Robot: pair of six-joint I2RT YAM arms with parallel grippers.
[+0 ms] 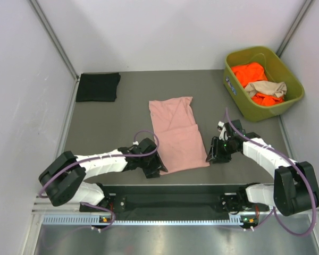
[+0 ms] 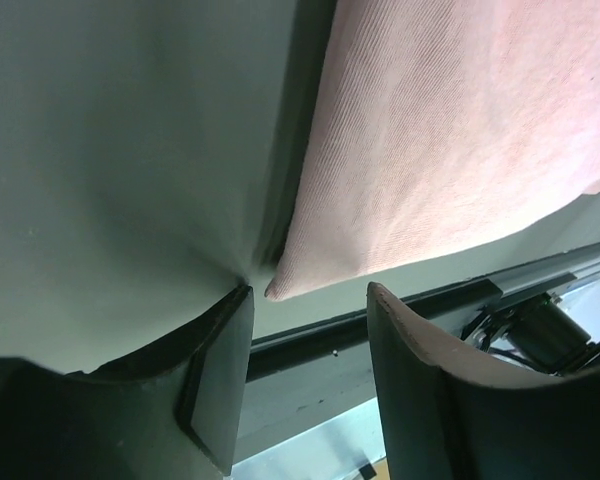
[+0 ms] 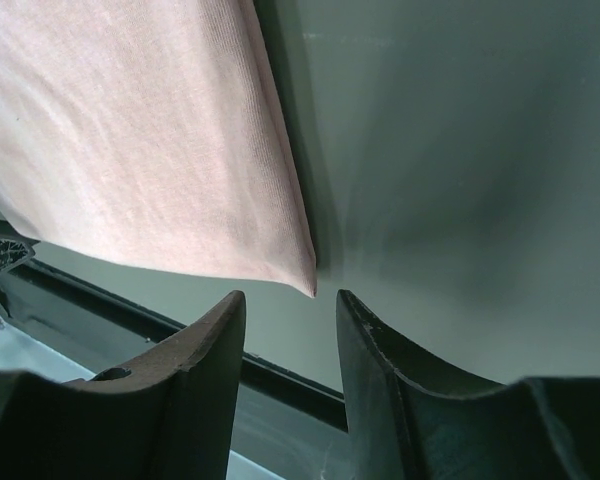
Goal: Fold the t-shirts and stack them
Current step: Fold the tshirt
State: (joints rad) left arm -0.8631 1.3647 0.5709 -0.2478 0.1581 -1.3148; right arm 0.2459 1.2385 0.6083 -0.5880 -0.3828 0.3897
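Observation:
A dusty pink t-shirt [image 1: 176, 133], folded into a long strip, lies in the middle of the table. My left gripper [image 1: 158, 169] sits low at its near left corner. In the left wrist view the left gripper [image 2: 310, 292] is open, and the pink corner [image 2: 277, 288] lies just beyond the fingertips, outside the gap. My right gripper [image 1: 211, 156] is at the near right corner. There the right gripper [image 3: 290, 296] is open too, with the pink corner [image 3: 308, 285] just ahead of its gap. A folded black t-shirt [image 1: 98, 86] lies at the back left.
An olive-green bin [image 1: 293, 85] stands at the back right, holding an orange t-shirt [image 1: 249, 73] and a tan one [image 1: 266, 87]. The table's near edge [image 1: 181, 186] runs just behind both grippers. White walls close in the left, back and right sides.

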